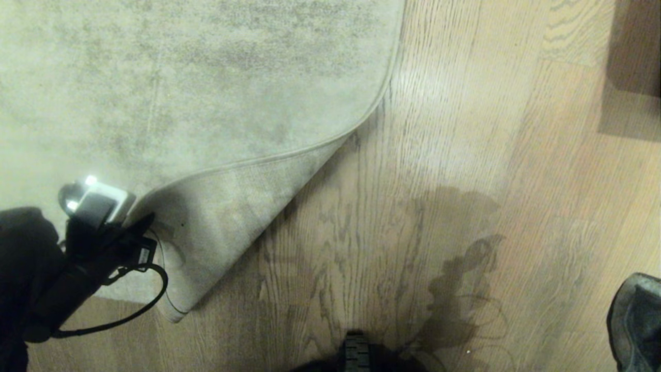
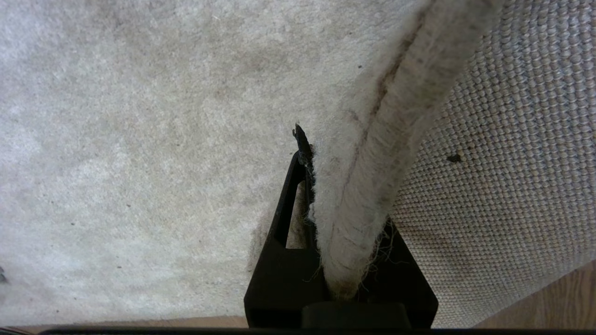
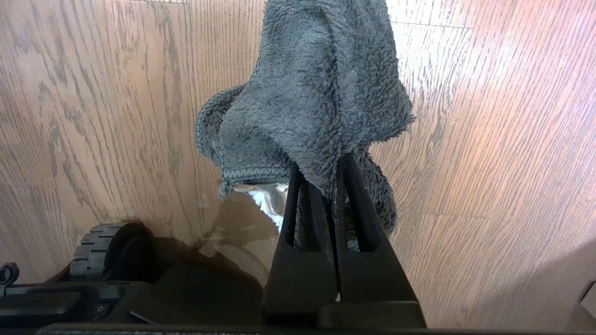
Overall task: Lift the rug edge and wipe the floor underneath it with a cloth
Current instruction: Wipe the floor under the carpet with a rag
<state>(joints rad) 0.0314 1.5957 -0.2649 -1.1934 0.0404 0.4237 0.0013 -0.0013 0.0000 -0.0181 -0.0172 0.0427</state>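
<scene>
Left gripper (image 2: 347,218) is clamped on the rug (image 1: 206,103) corner, folded up at near left. Bared floor (image 1: 361,232) runs diagonally, right of the fold. Right gripper (image 3: 336,186), pinched on the cloth (image 3: 316,93) at near right, is nearer; wipe goes leftward under the flap.

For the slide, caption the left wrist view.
Left gripper clamps the rug by its bound edge, folding back a corner to show its woven backing.
</scene>
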